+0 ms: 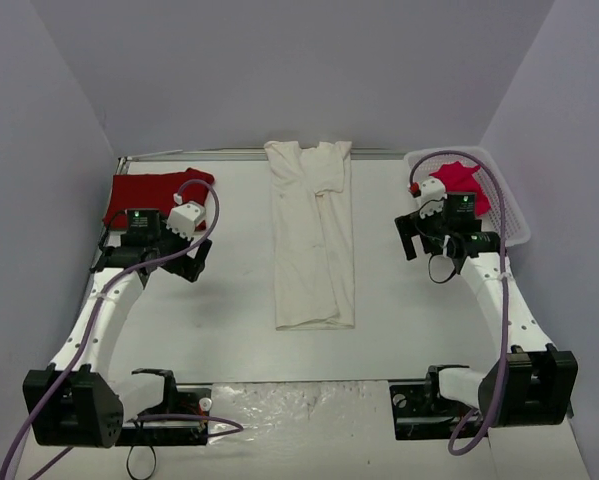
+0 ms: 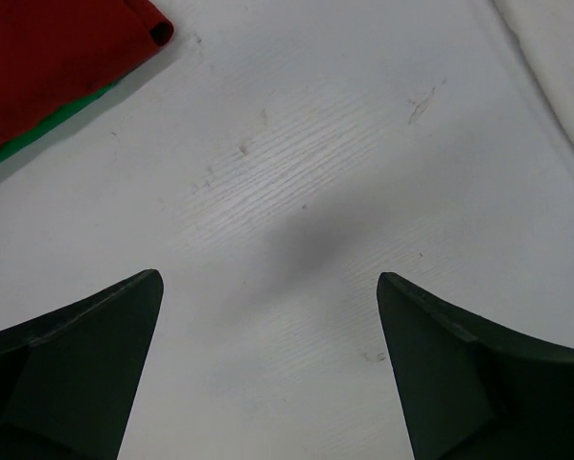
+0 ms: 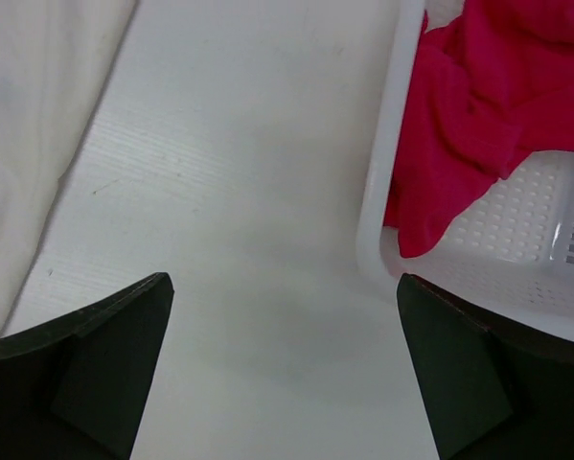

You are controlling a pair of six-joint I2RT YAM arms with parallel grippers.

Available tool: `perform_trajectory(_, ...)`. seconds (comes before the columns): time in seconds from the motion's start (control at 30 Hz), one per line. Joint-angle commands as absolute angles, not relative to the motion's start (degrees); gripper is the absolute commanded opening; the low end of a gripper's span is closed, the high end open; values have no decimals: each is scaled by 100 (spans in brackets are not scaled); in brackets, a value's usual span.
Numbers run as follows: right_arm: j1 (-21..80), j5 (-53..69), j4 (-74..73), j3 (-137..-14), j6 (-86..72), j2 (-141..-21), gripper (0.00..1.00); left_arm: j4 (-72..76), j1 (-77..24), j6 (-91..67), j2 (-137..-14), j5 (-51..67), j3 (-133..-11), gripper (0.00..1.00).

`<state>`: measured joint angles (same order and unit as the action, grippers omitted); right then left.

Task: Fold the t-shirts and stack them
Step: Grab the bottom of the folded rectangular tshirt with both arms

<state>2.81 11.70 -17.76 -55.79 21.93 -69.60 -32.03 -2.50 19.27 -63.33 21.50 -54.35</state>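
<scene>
The cream-white t-shirt (image 1: pixel 314 240) lies folded into a long strip down the middle of the worktop (image 1: pixel 229 300), from the far edge toward the near side. The red t-shirt (image 1: pixel 144 190) lies folded at the far left, and the pinkish-red one (image 1: pixel 464 182) is bunched in the white basket (image 1: pixel 514 225) at the far right. The left hand (image 2: pixel 267 278) is spread wide and empty above bare worktop near the red shirt. The right hand (image 3: pixel 285 278) is likewise released, just beside the basket.

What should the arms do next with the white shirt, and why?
Probably reach for the near hem of the cream shirt on both sides: it lies as a long narrow strip, not yet folded crosswise, and both sets of jaws stand open and empty.
</scene>
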Motion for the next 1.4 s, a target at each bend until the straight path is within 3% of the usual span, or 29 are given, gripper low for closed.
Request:
perform_trajectory(0.0, 71, 924, -1354, -5528, 1697, -6943, 100, -2707, -202, 1819, -6635, 1811, -5440, 94)
perform_trajectory(0.3, 44, 334, -255, -5203, 880, -6065, 100, -2628, -202, 1679, -6697, 1705, -5256, 94)
perform_trajectory(0.6, 26, 1757, -1397, -5651, 1449, -6697, 100, -3014, -193, 1969, -6908, 2232, -5317, 94)
perform_trajectory(1.37, 193, 836, -1397, -5300, 1978, -7136, 100, -3621, -176, 2549, -7189, 2935, -5405, 94)
